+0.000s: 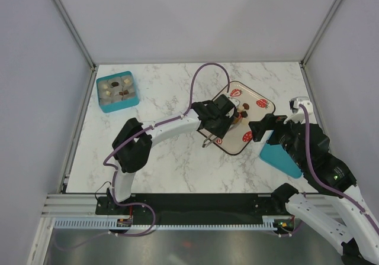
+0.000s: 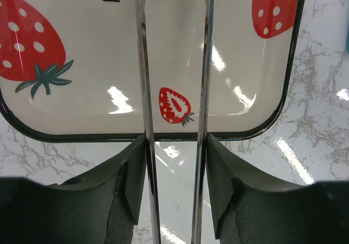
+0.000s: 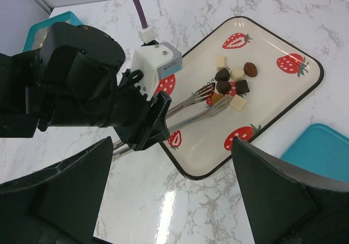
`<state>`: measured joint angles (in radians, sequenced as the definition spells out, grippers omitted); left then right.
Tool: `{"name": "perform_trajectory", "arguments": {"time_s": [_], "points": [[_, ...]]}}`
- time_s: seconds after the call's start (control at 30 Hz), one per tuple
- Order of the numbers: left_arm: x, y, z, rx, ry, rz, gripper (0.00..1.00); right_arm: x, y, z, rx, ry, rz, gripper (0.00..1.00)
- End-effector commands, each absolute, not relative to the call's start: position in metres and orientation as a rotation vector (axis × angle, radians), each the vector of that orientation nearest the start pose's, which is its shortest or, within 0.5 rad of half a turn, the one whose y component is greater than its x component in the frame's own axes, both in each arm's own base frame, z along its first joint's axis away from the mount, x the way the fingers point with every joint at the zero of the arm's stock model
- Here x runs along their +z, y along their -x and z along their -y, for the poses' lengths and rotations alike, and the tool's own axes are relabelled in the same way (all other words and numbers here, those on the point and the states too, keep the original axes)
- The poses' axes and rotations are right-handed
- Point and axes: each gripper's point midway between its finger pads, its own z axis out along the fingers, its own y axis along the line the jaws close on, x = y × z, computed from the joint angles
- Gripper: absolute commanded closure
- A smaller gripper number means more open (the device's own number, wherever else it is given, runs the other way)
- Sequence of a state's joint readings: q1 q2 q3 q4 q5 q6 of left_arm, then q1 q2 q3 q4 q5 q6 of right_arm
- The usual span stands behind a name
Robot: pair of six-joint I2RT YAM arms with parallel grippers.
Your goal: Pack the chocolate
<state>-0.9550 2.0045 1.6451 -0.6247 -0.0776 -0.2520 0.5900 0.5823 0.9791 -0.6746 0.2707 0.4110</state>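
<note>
Several chocolate pieces [image 3: 232, 83], dark brown, mid brown and pale beige, lie clustered on a white tray [image 3: 272, 99] printed with red strawberries. My left gripper [image 2: 175, 146] is shut on a pair of thin metal tongs [image 2: 143, 91], one finger pressing on each arm. The tongs reach over the tray, and their tips [image 3: 215, 99] sit at the near edge of the cluster with a mid-brown piece [image 3: 217, 97] between them. The tips are out of the left wrist view. My right gripper [image 3: 174, 200] hangs open and empty above the table by the tray's near corner.
A teal box [image 1: 117, 91] with divided compartments holding a few chocolates stands at the table's back left. A flat teal lid [image 1: 278, 155] lies to the right of the tray, partly under my right arm. White walls enclose the marble table [image 1: 172, 164].
</note>
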Motion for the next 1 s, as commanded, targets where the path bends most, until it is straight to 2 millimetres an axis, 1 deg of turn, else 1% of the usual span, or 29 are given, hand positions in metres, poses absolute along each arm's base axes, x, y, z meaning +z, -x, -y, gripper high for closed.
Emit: {"name": "perform_trajectory", "arguments": {"time_s": [0.0,0.07,0.1,0.2,0.3,0.37,0.4,0.47,0.53,0.57,0.6,0.63,0.67,0.7,0.73,0.77,0.8,0.83,0.87,0.9,0.93,0.97], "points": [[0.119,-0.3,0.413,-0.397,-0.861,-2.334,0.48,0.314,-0.208,-0.097,0.429,-0.027,-1.832,0.02],[0.12,-0.298,0.412,-0.398,-0.864,-2.339,0.5,0.314,-0.208,-0.097,0.429,-0.029,-1.83,0.02],[0.124,-0.298,0.411,-0.402,-0.859,-2.335,0.51,0.314,-0.208,-0.096,0.427,-0.03,-1.83,0.02],[0.127,-0.294,0.406,-0.392,-0.865,-2.346,0.54,0.314,-0.208,-0.096,0.425,-0.029,-1.83,0.02],[0.14,-0.288,0.398,-0.396,-0.861,-2.343,0.57,0.314,-0.207,-0.097,0.433,-0.031,-1.829,0.02],[0.148,-0.289,0.392,-0.374,-0.84,-2.342,0.6,0.314,-0.207,-0.097,0.436,-0.028,-1.83,0.02],[0.15,-0.287,0.386,-0.351,-0.836,-2.357,0.6,0.314,-0.207,-0.097,0.437,-0.033,-1.828,0.02],[0.164,-0.29,0.378,-0.321,-0.799,-2.341,0.62,0.315,-0.207,-0.097,0.441,-0.035,-1.827,0.02],[0.173,-0.291,0.368,-0.297,-0.768,-2.347,0.62,0.314,-0.207,-0.098,0.445,-0.035,-1.831,0.02],[0.183,-0.293,0.364,-0.3,-0.748,-2.335,0.63,0.315,-0.207,-0.099,0.451,-0.033,-1.831,0.02],[0.187,-0.293,0.362,-0.3,-0.738,-2.336,0.64,0.315,-0.207,-0.099,0.453,-0.033,-1.831,0.02],[0.19,-0.296,0.353,-0.287,-0.712,-2.352,0.64,0.314,-0.207,-0.101,0.457,-0.028,-1.833,0.02],[0.201,-0.298,0.347,-0.289,-0.685,-2.346,0.65,0.315,-0.207,-0.101,0.463,-0.031,-1.831,0.02],[0.204,-0.3,0.339,-0.276,-0.661,-2.357,0.65,0.315,-0.207,-0.101,0.464,-0.032,-1.831,0.02],[0.207,-0.309,0.321,-0.235,-0.602,-2.379,0.66,0.315,-0.207,-0.101,0.464,-0.033,-1.83,0.02],[0.211,-0.314,0.308,-0.212,-0.564,-2.387,0.66,0.315,-0.206,-0.101,0.465,-0.03,-1.83,0.02],[0.222,-0.318,0.293,-0.202,-0.519,-2.381,0.67,0.317,-0.206,-0.101,0.467,-0.031,-1.824,0.02],[0.226,-0.334,0.266,-0.169,-0.427,-2.394,0.67,0.317,-0.205,-0.1,0.466,-0.029,-1.822,0.02],[0.225,-0.337,0.246,-0.138,-0.379,-2.42,0.67,0.316,-0.206,-0.1,0.463,-0.028,-1.824,0.02],[0.238,-0.34,0.227,-0.14,-0.317,-2.402,0.67,0.316,-0.205,-0.101,0.468,-0.025,-1.823,0.02],[0.241,-0.354,0.194,-0.103,-0.208,-2.409,0.67,0.316,-0.205,-0.101,0.469,-0.024,-1.823,0.02],[0.239,-0.354,0.174,-0.081,-0.158,-2.424,0.66,0.314,-0.205,-0.102,0.47,-0.021,-1.828,0.02]]}}
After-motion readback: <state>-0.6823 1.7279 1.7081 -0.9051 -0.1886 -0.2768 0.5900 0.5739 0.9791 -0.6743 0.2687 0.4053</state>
